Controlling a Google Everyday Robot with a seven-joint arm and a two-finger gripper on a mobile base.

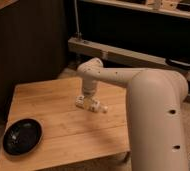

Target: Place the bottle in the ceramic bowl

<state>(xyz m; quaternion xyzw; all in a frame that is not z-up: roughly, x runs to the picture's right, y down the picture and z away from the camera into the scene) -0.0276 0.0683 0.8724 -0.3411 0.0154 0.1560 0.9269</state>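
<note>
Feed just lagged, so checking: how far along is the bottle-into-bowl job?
Done: the gripper is down at the bottle, which lies on the wooden table. In hand: getting a grasp; grip unconfirmed. Left: lift, carry to the ceramic bowl at the table's near-left corner, release inside.

The small white plastic bottle (97, 106) lies on its side at the gripper (86, 103), its narrow cap pointing away from it. The round, glossy black ceramic bowl (22, 136) sits upright, well apart from the gripper.
</note>
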